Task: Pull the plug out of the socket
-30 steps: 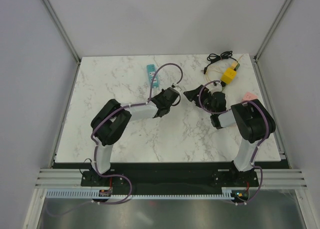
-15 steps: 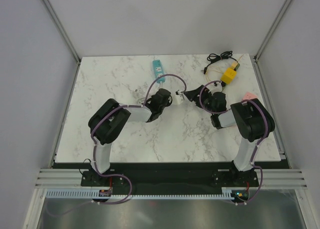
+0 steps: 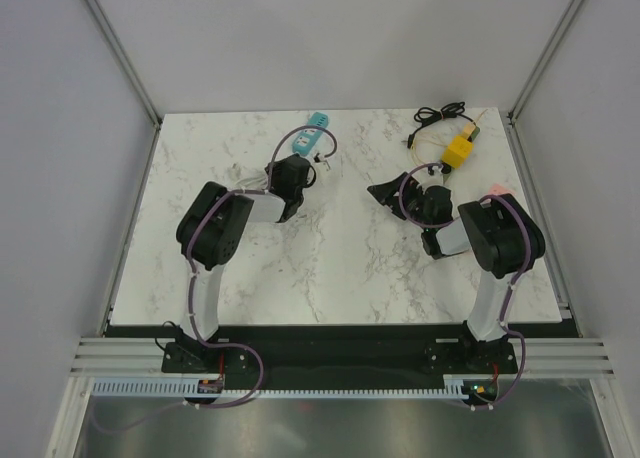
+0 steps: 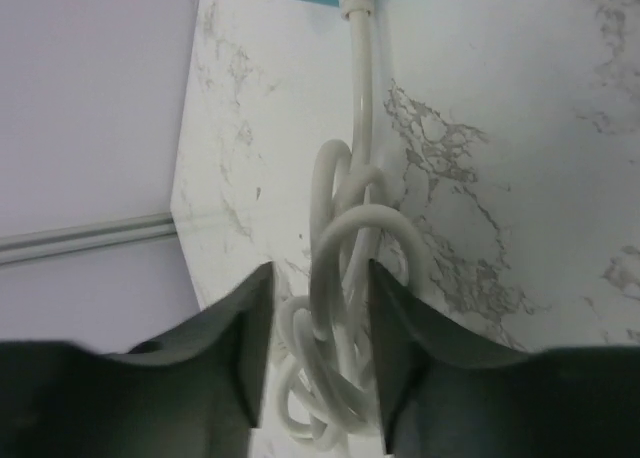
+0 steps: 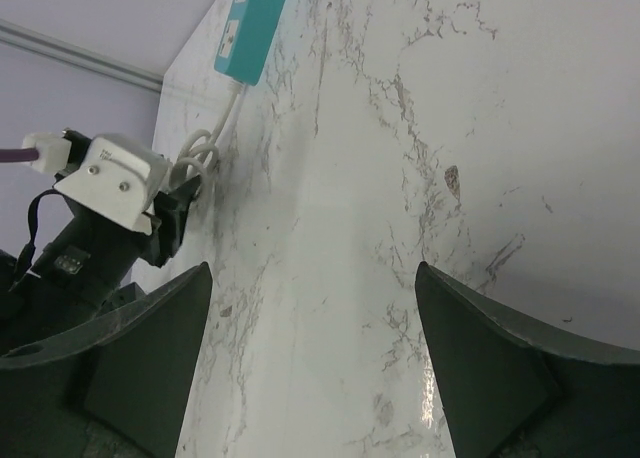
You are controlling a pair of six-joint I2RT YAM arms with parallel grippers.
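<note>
The left hand (image 4: 318,278) has its two dark fingers apart, one on each side of a coiled white round cord (image 4: 345,238). Bare marble shows between the left finger and the loops, so I judge that it stands loosely around the coil and does not squeeze it. From the coil the cord runs toward 12 o'clock in the wrist view and enters the end of a teal plastic power strip (image 5: 256,18). In the top view the strip lies at about 1 o'clock from this hand, near the far edge of the white marble surface (image 3: 330,258).

The plug itself I cannot make out. The part of the strip's face that shows in the right wrist view carries no plug, so it may lie among the loops.

The right hand (image 5: 312,273) is wide open and holds nothing. It is at 3 o'clock from the left hand, well apart.

At 1 o'clock from the right hand are a yellow block (image 3: 460,149) and a black cable (image 3: 440,111).

The cord looks soft, light and springy. It would give slack before it pulls. The strip looks light and could slide on the smooth marble. I think the rigid plug body is the better place to take hold, with the strip pressed down.
</note>
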